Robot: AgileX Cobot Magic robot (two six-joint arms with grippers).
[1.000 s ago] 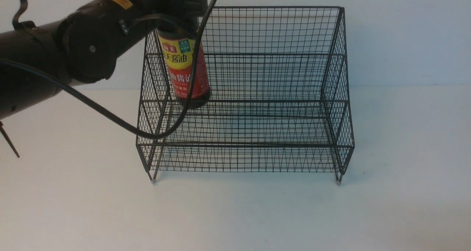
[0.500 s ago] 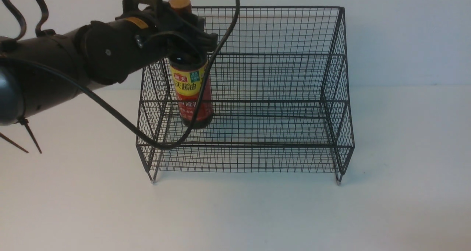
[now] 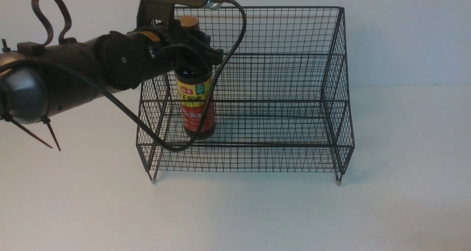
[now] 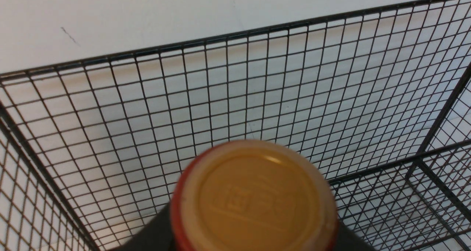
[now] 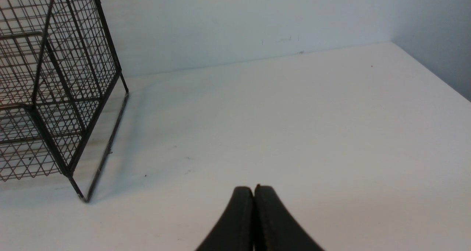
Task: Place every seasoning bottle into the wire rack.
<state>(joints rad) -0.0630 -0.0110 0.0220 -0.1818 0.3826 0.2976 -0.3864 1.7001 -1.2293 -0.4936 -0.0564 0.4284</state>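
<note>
The seasoning bottle (image 3: 195,103) is dark glass with a red-and-yellow label and a tan cap (image 3: 189,22). It stands upright in the lower tier of the black wire rack (image 3: 279,78), near the rack's left end. My left gripper (image 3: 191,56) is shut on the bottle's neck and shoulder. In the left wrist view the tan cap (image 4: 254,199) fills the bottom, with the rack's back mesh (image 4: 257,96) behind; the fingers are hidden. My right gripper (image 5: 254,188) is shut and empty above the table, right of the rack's side (image 5: 55,96); it is out of the front view.
A black cable (image 3: 121,111) from the left arm loops down in front of the rack's left part. The rack stands against a white wall on a white table (image 3: 235,214). The table's right edge (image 5: 441,81) shows in the right wrist view.
My left gripper has lowered the bottle from above the upper tier down into the lower tier, moving slightly right. The right gripper shows no earlier frame.
</note>
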